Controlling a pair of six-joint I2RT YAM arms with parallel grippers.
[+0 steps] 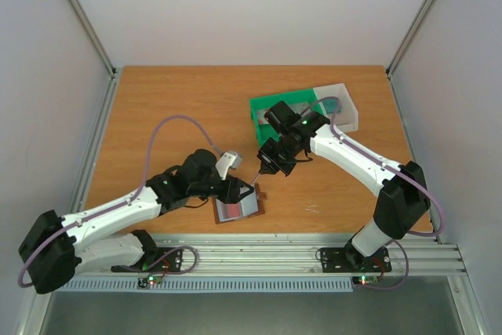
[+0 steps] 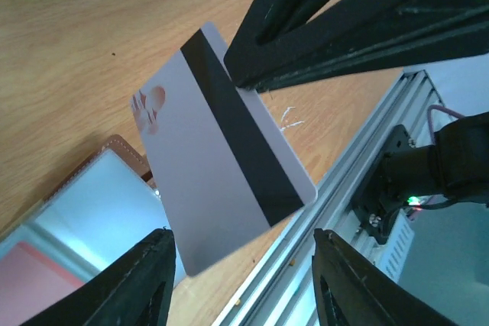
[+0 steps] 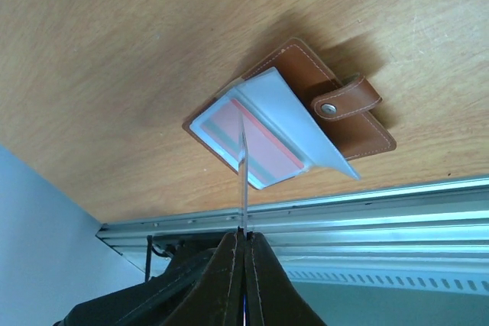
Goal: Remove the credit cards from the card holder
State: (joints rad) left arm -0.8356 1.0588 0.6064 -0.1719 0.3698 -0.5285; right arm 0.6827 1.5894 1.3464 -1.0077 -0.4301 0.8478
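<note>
The card holder (image 1: 239, 209), a brown bifold wallet with grey-blue inner faces, lies open on the table near the front edge. In the right wrist view (image 3: 348, 124) one grey-blue leaf stands up and a pink card (image 3: 248, 143) sits in a pocket. My right gripper (image 1: 265, 167) is shut on the pale card with a red blot (image 2: 206, 166) and holds it above the wallet. That card shows edge-on in the right wrist view (image 3: 243, 173). My left gripper (image 1: 241, 191) is open beside the wallet, and its fingers (image 2: 145, 284) hold nothing.
A green tray (image 1: 263, 107) and a white tray (image 1: 349, 111) stand at the back right, behind the right arm. The aluminium rail (image 1: 259, 253) runs along the table's front edge, just in front of the wallet.
</note>
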